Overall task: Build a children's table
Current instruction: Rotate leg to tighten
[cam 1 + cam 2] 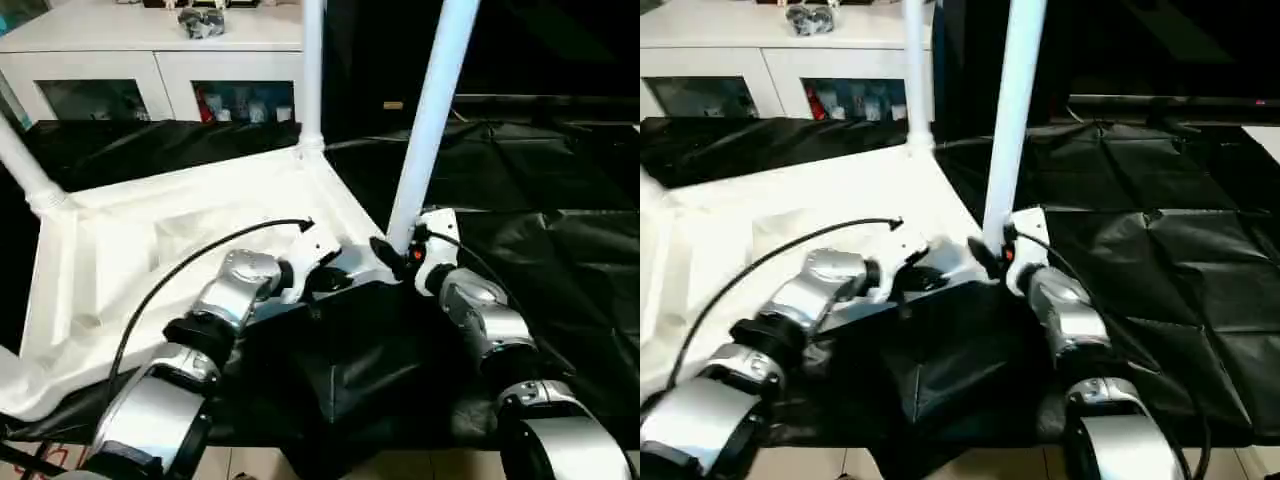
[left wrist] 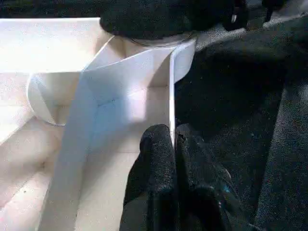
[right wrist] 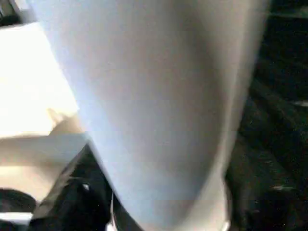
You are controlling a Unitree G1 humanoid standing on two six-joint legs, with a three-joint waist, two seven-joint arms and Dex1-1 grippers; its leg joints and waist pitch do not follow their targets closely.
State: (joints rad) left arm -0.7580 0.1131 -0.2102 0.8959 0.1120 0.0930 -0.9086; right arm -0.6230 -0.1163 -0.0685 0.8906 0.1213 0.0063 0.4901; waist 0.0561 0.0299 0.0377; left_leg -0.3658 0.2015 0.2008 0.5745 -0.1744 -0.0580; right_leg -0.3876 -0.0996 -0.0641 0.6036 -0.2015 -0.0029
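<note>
One white table top (image 1: 200, 240) is seen lying upside down on a black cloth (image 1: 560, 250), filling the left and centre of the head views. Three legs are counted standing up from its corner sockets. The first leg (image 1: 25, 165) is seen at the left edge of the frame, leaning out of the picture toward the upper left. The second leg (image 1: 312, 70) rises straight at the top centre, from the far corner. The third leg (image 1: 432, 110) stands right of centre, at the near right corner, tilted slightly to the right as it goes up.

Two silver forearms are seen coming in from the bottom edge, one on each side. The left gripper (image 2: 173, 144) is found at the centre of the frame, at the near rim of the top; in the left wrist view its two black fingers (image 2: 156, 159) are pressed together on the thin upright edge of the top, which is pinched between them. The right gripper (image 1: 395, 255) is placed at the foot of the third leg, just right of centre, its fingers set apart on either side of the tube; whether the tube is pressed by them cannot be told. In the right wrist view the leg looms very close.

One white cabinet (image 1: 150, 60) with glass doors is seen in the upper left, behind the cloth.
</note>
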